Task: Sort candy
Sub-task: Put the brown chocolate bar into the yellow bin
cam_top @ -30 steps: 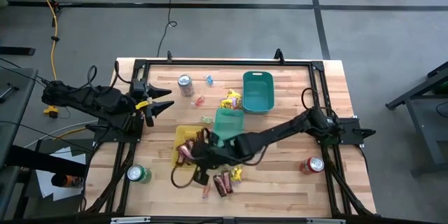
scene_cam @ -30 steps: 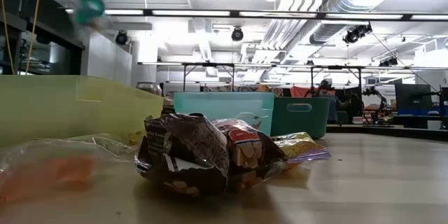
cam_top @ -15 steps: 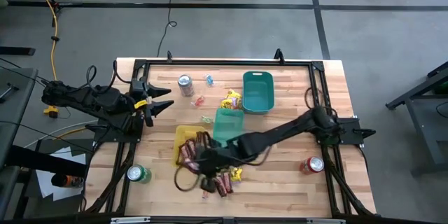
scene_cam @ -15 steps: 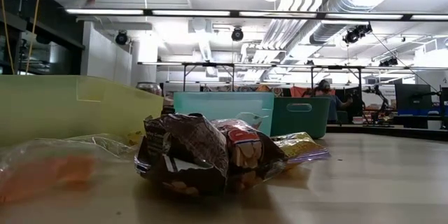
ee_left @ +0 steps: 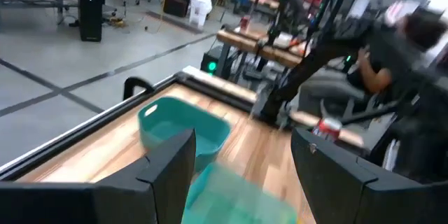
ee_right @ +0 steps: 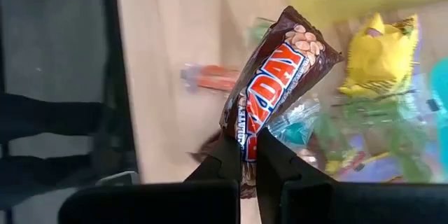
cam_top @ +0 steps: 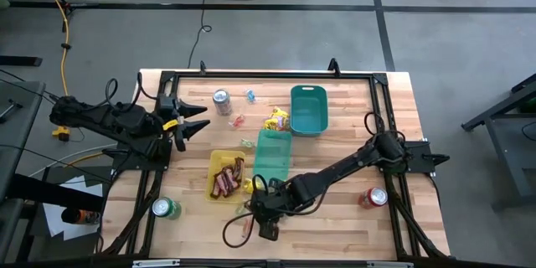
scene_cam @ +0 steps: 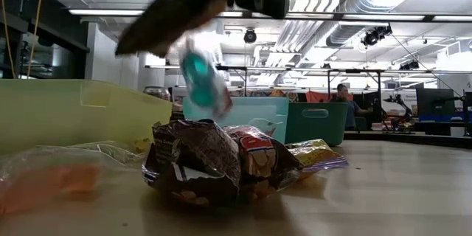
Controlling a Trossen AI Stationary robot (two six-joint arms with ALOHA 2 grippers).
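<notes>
candy [cam_top: 272, 218] lies heaped near the table's [cam_top: 335, 209] front edge, just in front of the yellow tray [cam_top: 211, 167] that holds dark bars. our right gripper [ee_right: 249, 155] is pinched shut on one dark bar [ee_right: 276, 77] by its end. we should lift it clear, carry it over the yellow tray and let go low. our left gripper [cam_top: 197, 120] waits part open at the left edge.

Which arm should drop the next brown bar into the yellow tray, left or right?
Right. Its claw is shut on a brown bar near the yellow tray. The left claw is open, empty, at the table's far left edge.
</notes>
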